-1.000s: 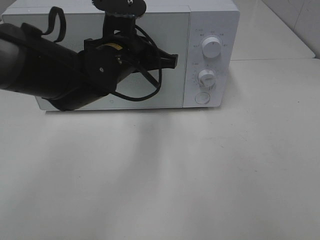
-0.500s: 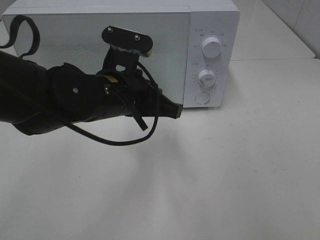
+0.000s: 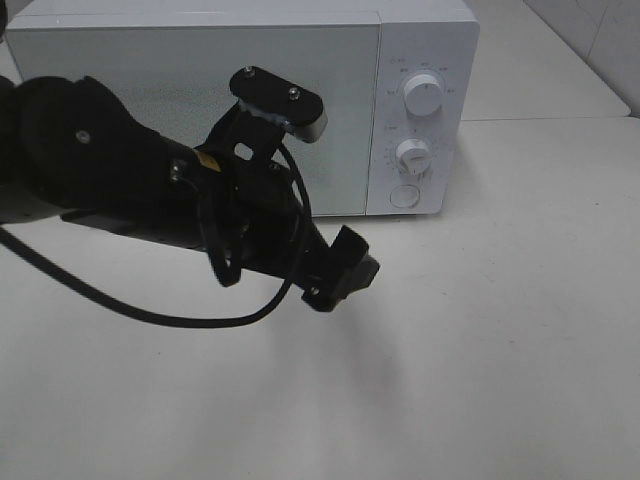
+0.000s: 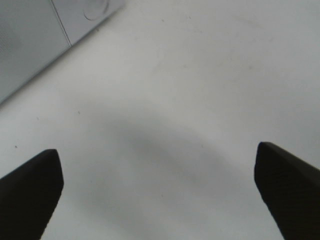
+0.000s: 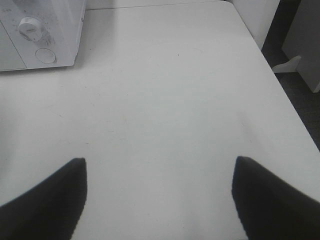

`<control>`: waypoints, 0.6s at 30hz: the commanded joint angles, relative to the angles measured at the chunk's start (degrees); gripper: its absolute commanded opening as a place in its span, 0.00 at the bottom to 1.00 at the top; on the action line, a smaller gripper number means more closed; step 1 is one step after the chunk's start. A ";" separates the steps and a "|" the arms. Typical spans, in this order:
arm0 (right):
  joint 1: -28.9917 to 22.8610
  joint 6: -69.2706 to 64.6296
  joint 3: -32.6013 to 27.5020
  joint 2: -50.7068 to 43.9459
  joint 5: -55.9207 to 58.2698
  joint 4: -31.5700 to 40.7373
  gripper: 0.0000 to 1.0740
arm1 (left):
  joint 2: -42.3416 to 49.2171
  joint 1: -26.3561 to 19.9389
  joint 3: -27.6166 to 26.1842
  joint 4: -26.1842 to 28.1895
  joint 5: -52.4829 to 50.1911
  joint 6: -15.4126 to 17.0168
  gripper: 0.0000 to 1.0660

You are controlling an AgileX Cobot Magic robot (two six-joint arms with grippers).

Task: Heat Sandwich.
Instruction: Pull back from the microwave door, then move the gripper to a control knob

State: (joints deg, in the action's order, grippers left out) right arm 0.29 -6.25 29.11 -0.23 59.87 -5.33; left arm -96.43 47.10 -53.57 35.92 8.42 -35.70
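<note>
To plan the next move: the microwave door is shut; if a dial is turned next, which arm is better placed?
Probably left. The left end effector, open, hangs near the control panel, the round button close in its wrist view. The right end effector views a dial from farther off.

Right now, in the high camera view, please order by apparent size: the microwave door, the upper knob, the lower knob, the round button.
1. microwave door, by far.
2. upper knob.
3. lower knob and round button: nearly alike, so I do not rank them.
</note>
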 commanded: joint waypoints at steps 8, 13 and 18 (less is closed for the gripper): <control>0.46 0.46 -0.06 -1.55 -0.46 -0.11 0.71 | 6.13 -14.09 0.23 -7.05 25.73 7.51 0.97; 0.46 0.46 -0.06 -1.55 -0.46 -0.11 0.71 | 9.51 -21.14 0.23 -11.40 32.14 13.64 0.97; 0.46 0.46 -0.06 -1.55 -0.46 -0.11 0.71 | 12.83 -28.19 0.23 -16.27 36.27 20.05 0.97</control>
State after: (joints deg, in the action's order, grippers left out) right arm 0.29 -6.25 29.11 -0.23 59.87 -5.33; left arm -85.60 22.12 -53.57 22.06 42.00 -19.65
